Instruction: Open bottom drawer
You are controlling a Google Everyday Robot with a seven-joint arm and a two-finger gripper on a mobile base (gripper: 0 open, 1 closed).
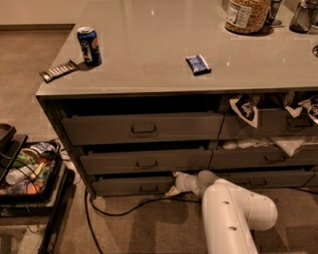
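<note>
Countertop [149, 74]: can [89, 45], bar [59, 70], packet [198, 64], jar [247, 15]

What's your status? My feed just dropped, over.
Gripper low, at the right end of the bottom drawer front, off its handle. Drawer's inside not showing. Black cable on floor beneath.

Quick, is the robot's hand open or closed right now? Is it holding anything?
Gripper: mostly open, not holding anything, cannot tell whether it is closing; it is low down at the right end of the bottom drawer.

Can [89, 45], blue packet [198, 64], jar [247, 15] sit on countertop [149, 30].
</note>
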